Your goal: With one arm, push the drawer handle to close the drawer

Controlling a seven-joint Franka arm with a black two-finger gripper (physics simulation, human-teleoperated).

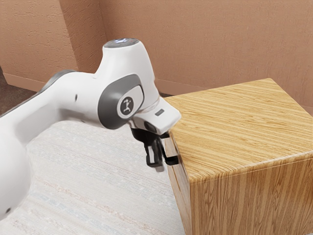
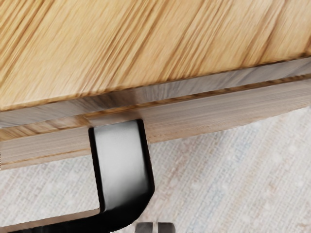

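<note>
In the exterior view my gripper [image 1: 156, 159] points down in front of the cabinet's drawer side, its fingers together. Right beside it is the black drawer handle [image 1: 171, 159], on the cabinet side. From the wrist view, the handle [image 2: 121, 165] looks like a black bracket with a shiny grey face, one end meeting the drawer front [image 2: 209, 114]. The tips of my gripper [image 2: 155, 227] are close together, outside the handle's bent corner, with nothing seen between them. Whether they touch the handle I cannot tell. A narrow seam runs above the drawer front; how far the drawer stands out is unclear.
The wooden cabinet [image 1: 244, 127] fills the exterior view's right, its flat top at about the height of my hand. Pale patterned floor [image 1: 98, 181] lies below the arm. Brown walls [image 1: 210, 44] stand behind.
</note>
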